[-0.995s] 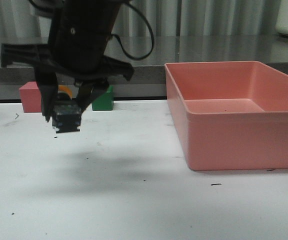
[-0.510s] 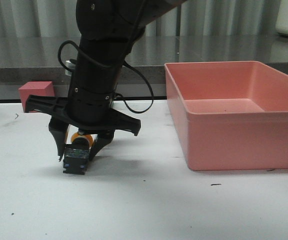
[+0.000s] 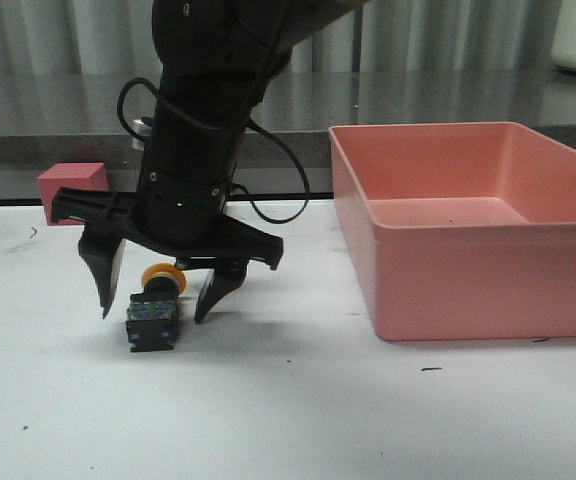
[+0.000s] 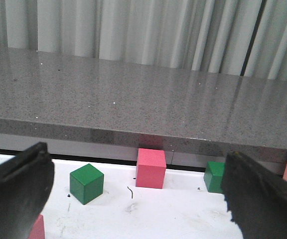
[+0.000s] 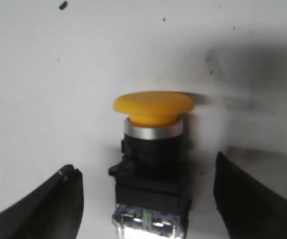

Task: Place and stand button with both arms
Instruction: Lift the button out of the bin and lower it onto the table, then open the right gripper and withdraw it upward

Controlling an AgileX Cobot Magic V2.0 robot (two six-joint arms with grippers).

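- The button [image 3: 154,314] is lying on its side on the white table [image 3: 288,420], to the left of the pink bin [image 3: 478,225] and well apart from it.
- Its long axis is running front to back along the table: the yellow cap [image 5: 153,107] is pointing away from the robot, toward the far counter, and the blue-green base is facing the front camera.
- The silver collar [image 5: 152,130] is sitting just behind the cap, with the black body following toward the near end.
- The right gripper [image 3: 158,300] is hanging at a slant over the button with its jaws spread wide; one finger is showing on each side of the button with a clear gap, neither touching it.
- The left gripper [image 4: 133,199] is also gaping wide and holding nothing, looking toward a pink cube [image 4: 151,168] and two green cubes [image 4: 86,183] by the counter.
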